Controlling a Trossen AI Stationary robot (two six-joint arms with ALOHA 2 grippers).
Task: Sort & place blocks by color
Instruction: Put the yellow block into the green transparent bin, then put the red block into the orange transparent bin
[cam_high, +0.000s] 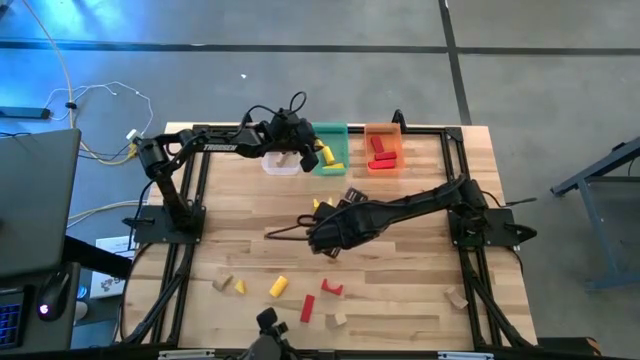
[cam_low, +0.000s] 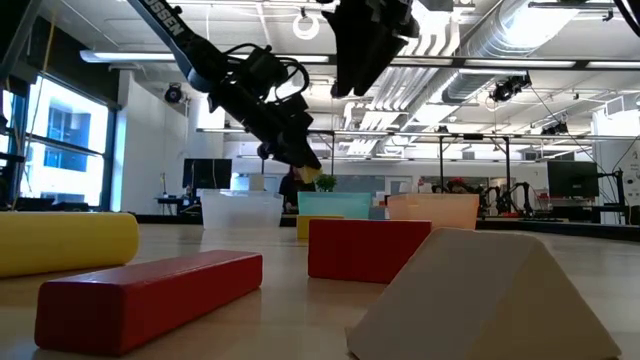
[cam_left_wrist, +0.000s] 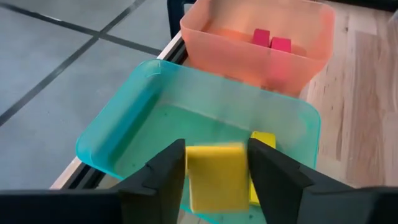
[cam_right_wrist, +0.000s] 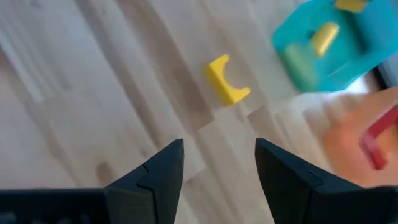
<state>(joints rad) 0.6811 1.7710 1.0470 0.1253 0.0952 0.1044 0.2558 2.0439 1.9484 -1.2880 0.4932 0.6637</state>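
My left gripper (cam_high: 322, 156) hangs over the green bin (cam_high: 331, 150), opening to let go of a yellow block (cam_left_wrist: 216, 177); the low view shows the block (cam_low: 325, 183) at its fingertips. Another yellow block (cam_left_wrist: 264, 140) lies in that bin. My right gripper (cam_right_wrist: 217, 162) is open above the table's middle (cam_high: 322, 230), just short of a yellow arch (cam_right_wrist: 227, 79) lying on the wood. Red blocks (cam_left_wrist: 271, 41) lie in the orange bin (cam_high: 383, 147). More blocks lie near the near edge: a yellow cylinder (cam_high: 279, 287), a red arch (cam_high: 331, 288), a red bar (cam_high: 308, 308) and tan pieces (cam_high: 222, 283). My left gripper has the yellow block (cam_left_wrist: 214, 168) between its two fingers (cam_left_wrist: 163, 174), one on each of two opposite sides. The fingers slant down toward the orange bin. The block is lifted clear, above the green bin's (cam_left_wrist: 143, 124) inside.
A clear bin (cam_high: 282, 163) stands left of the green one along the far edge. A tan block (cam_high: 458, 296) lies near the right arm's base. In the low view a tan wedge (cam_low: 490, 295) and a red block (cam_low: 368, 248) lie close to the camera.
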